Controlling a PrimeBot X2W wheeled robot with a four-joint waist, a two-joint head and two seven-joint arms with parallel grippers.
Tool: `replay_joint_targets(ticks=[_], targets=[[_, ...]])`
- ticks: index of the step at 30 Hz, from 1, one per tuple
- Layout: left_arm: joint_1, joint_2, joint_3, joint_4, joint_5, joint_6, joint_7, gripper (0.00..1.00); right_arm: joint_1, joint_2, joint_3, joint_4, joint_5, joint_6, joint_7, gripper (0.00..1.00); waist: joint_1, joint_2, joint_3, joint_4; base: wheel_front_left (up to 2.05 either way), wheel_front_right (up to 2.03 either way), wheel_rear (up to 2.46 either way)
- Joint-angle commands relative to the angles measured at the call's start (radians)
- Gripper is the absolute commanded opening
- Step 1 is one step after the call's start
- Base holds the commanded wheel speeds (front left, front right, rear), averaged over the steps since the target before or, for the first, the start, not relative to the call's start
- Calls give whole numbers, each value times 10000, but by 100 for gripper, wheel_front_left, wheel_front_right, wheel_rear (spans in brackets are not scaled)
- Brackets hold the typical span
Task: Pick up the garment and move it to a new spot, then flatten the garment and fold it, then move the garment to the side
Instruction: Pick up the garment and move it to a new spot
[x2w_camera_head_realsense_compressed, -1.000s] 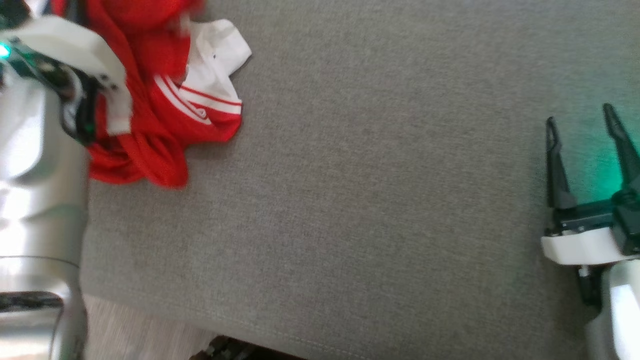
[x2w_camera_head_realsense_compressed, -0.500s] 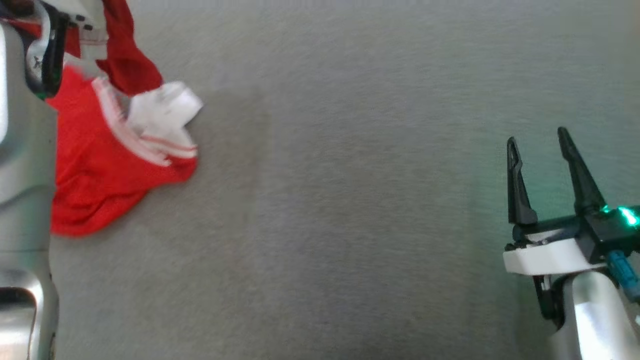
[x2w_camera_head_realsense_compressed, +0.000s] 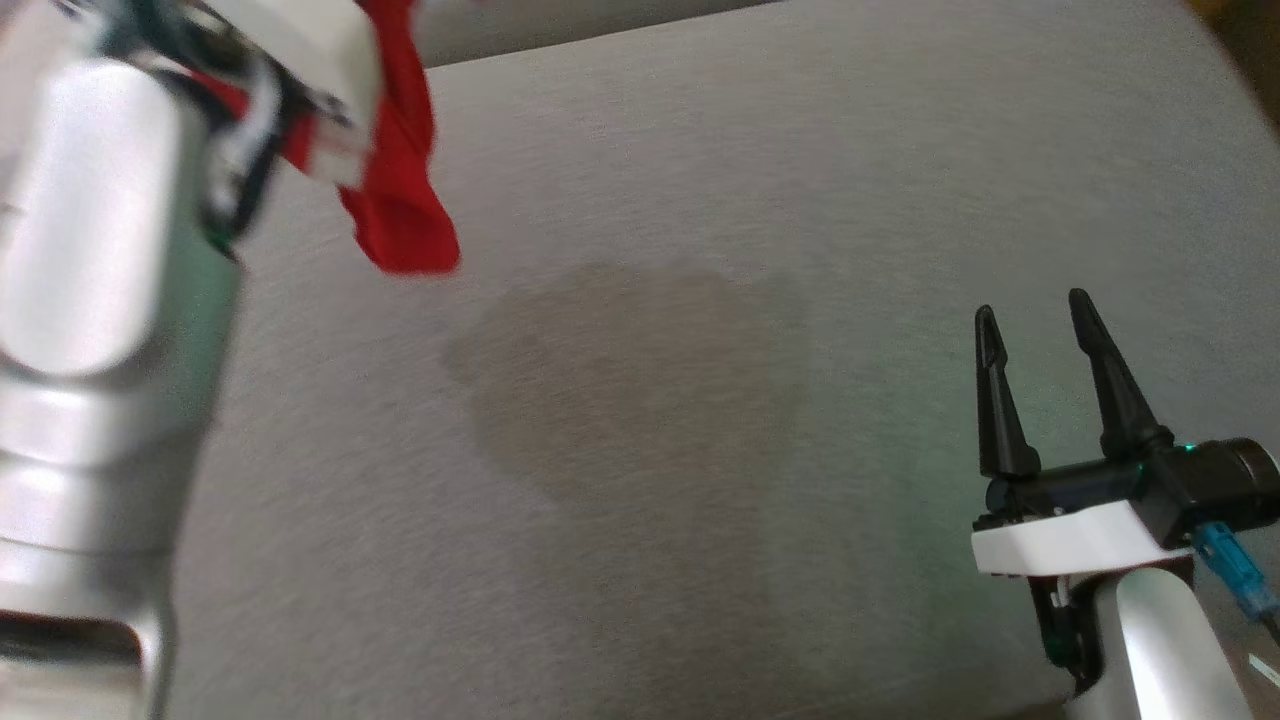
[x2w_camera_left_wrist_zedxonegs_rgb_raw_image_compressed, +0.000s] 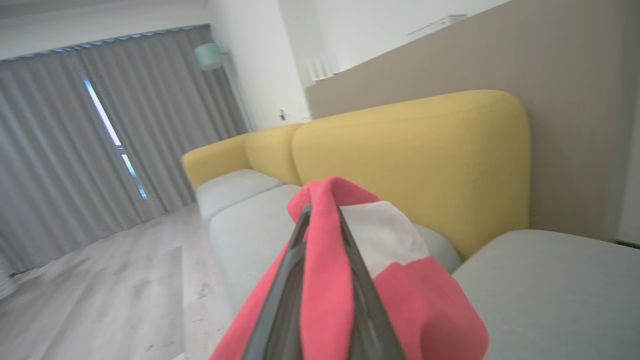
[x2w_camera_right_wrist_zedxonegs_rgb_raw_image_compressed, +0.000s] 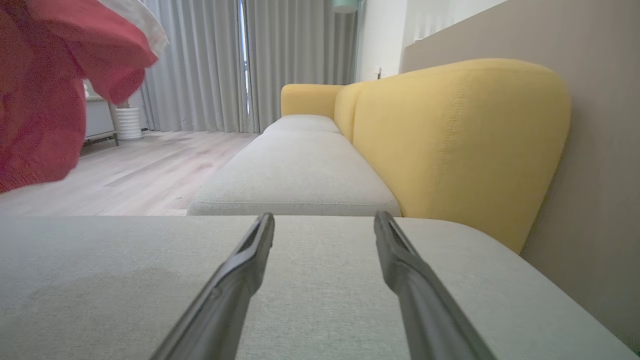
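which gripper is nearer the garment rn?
Left. Left gripper is shut on the garment, holding it above the cushion; right gripper sits open, well apart from it.

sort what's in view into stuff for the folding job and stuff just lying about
For the job: red garment, left gripper shut on it, open right gripper, grey seat cushion.
Lying about: yellow sofa back, grey curtains, wood floor.

On the right gripper (x2w_camera_head_realsense_compressed: 1032, 304), two long tapered black fingers (x2w_camera_head_realsense_compressed: 1115, 400) are carried by a black block (x2w_camera_head_realsense_compressed: 1080, 485) over a white collar (x2w_camera_head_realsense_compressed: 1070, 545). A blue cable plug (x2w_camera_head_realsense_compressed: 1225, 560) is seen at its four o'clock. The left forearm (x2w_camera_head_realsense_compressed: 90, 250) is clad in silver.
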Motion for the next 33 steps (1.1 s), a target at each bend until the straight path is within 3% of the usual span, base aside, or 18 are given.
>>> replay_joint_targets(ticks=[1,7,16,17,18,19,25,28,33], targets=[[-79,160,-31,-430,-141,-38,104,0,2,-25,291,-346,153,73,-21,100,2,-1,-173,-1126,0,0,0],[958,-449,-1001,113,-525,-53,18,0,-19,-25,574,-387,527,73,-21,100,2,-1,206,-2106,0,0,0],[2102,-1768,-1953,2805,-571,127,-1384,0,-102,-25,1051,-439,923,73,-21,100,2,-1,1076,-3023,0,0,0],[2134,-1905,-2009,3073,-628,140,-1574,31,-112,-25,1058,-453,950,73,-21,100,2,-1,1146,-3040,0,0,0],[2154,-2014,-2088,3322,-661,156,-1763,79,-114,-25,1060,-464,960,73,-21,100,2,-1,1185,-3037,0,0,0],[2155,-2101,-2196,3521,-666,170,-1958,100,-99,-24,1045,-490,962,73,-21,100,2,-1,1215,-3009,0,0,0],[2071,-2306,-2495,3895,-888,624,-3337,100,-34,-24,922,-434,815,73,-21,100,2,-1,1073,-2486,0,0,0],[2362,-2322,-2759,3639,-1522,891,-4070,100,60,-24,868,-287,674,73,-21,100,2,-1,677,-1977,0,0,0],[3256,-2326,-3140,2925,-2546,1742,-4862,100,355,-24,801,-71,399,73,-21,100,2,-1,-263,-995,0,0,0]])
